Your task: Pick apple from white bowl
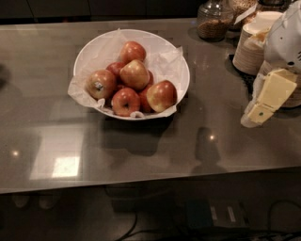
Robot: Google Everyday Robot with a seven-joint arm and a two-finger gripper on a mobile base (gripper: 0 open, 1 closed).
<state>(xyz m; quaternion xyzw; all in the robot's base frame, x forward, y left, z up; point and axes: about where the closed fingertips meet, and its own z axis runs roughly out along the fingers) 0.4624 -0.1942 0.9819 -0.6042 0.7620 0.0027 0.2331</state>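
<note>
pale hand beside stacked bowls

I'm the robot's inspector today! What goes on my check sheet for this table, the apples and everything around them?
Surface: glossy grey counter, with light glare spots; no spills seen.
Job's things: white bowl, paper-lined, holds several apples; the paler apple sits on top of the pile, untouched.
Clutter: glass jar and stacked paper bowls at the back right.
Grippers: gripper above the counter's right side, well apart from the bowl.
Cables: dark cables below the counter's front edge.
Surroundings: dark cabinets behind the counter.
</note>
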